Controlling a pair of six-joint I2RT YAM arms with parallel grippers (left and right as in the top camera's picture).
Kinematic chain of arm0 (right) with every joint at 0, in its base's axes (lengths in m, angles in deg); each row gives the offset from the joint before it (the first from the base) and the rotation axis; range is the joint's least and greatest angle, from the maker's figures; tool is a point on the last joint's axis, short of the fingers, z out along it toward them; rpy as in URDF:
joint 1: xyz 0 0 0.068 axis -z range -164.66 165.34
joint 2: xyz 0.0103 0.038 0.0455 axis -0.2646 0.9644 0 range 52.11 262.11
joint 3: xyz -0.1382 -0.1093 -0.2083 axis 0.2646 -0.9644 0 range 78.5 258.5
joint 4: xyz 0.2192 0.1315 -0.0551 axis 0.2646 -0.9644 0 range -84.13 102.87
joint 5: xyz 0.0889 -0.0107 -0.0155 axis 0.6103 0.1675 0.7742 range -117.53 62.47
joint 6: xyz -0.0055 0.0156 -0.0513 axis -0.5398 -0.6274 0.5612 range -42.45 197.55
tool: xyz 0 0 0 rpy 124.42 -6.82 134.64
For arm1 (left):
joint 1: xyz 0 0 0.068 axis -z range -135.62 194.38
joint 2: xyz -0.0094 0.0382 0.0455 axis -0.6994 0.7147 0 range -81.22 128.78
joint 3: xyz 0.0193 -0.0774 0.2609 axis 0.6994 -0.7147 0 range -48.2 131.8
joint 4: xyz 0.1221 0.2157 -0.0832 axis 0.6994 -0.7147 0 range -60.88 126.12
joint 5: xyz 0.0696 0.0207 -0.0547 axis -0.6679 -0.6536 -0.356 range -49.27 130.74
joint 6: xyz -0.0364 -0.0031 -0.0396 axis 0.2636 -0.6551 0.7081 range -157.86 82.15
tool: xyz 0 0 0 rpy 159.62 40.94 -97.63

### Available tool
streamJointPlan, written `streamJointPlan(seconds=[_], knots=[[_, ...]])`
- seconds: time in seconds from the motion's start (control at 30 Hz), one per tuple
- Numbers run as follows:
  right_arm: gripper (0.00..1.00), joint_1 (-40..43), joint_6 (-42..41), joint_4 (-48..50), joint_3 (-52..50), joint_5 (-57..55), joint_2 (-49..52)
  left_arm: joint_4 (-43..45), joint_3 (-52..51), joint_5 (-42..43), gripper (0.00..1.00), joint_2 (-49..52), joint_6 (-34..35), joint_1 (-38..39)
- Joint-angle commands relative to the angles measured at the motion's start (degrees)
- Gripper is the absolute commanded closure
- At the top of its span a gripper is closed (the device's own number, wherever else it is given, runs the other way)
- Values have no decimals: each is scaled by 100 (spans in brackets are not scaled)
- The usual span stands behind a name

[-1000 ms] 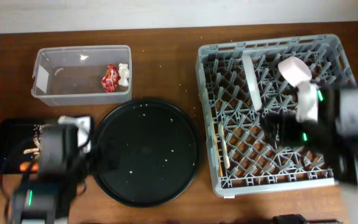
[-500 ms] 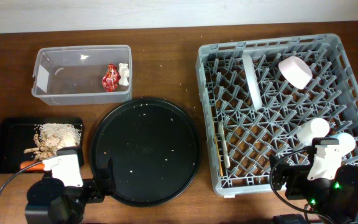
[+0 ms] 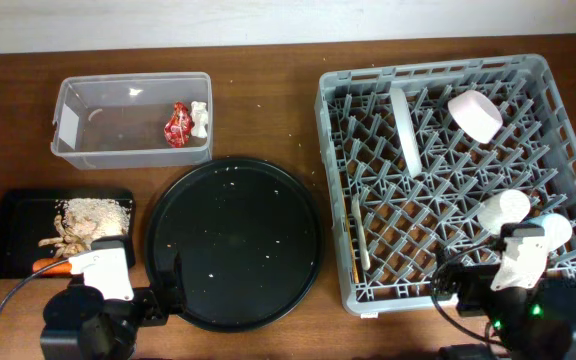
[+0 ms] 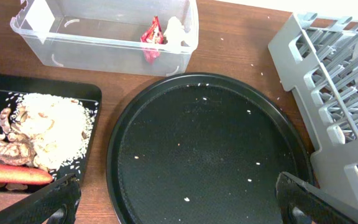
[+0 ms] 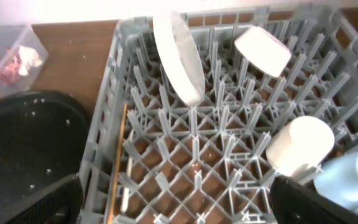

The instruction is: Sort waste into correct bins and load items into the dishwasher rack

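Left wrist view shows left fingers (image 4: 58,199) apart with the carrot (image 4: 11,175) just beside one; right fingers (image 5: 42,200) likewise apart, empty.

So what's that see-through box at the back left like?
A clear plastic tub, rectangular with rounded corners and no lid, upright on the wooden table. A white label is on its left end wall. At its right end lie a crumpled red wrapper and a small white scrap, side by side; otherwise it looks almost empty. The round black tray lies just in front of it.
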Motion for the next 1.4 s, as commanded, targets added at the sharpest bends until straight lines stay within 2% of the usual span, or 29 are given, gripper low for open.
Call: streamJointPlan(seconds=[0.0, 0.13, 0.23, 0.4, 0.57, 1.37], knots=[[2, -20, 317, 911, -1108, -76, -911, -4, -39, -22, 1, -33, -63, -9], [2, 0, 315, 2441, -2826, 125, -2179, -4, -39, -22, 1, -33, -63, -9], [2, 396, 315, 4105, -3779, 479, -2168, -4, -39, -22, 1, -33, -63, -9], [2, 549, 317, 5949, -4881, 479, -2168, -4, -39, -22, 1, -33, -63, -9], [2, 660, 960, 5281, -4937, 358, -2170, -4, -39, -22, 1, -33, -66, -9], [2, 660, 957, 5278, -4937, 236, -2168, -24, -39, -22, 1, -33, -63, -9]])
